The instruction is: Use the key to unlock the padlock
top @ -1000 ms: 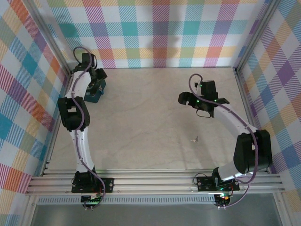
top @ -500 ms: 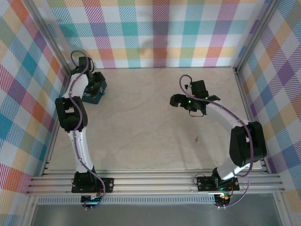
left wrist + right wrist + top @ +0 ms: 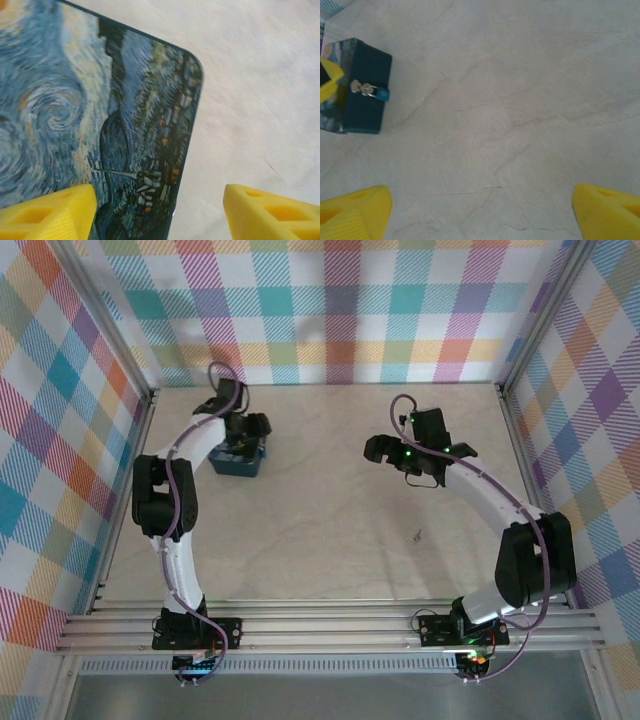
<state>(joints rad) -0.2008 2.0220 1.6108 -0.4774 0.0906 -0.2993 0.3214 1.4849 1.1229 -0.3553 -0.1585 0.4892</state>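
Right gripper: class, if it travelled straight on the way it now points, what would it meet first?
Probably the bare table: the open right gripper faces its marbled surface, with the padlock well off to one side of that line. Depth is unclear.

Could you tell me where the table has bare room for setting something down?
The widest bare patch is the middle of the table, between the padlock and the right gripper. The near strip left of the key is also free. Crowded: the padlock, with the left gripper over it.
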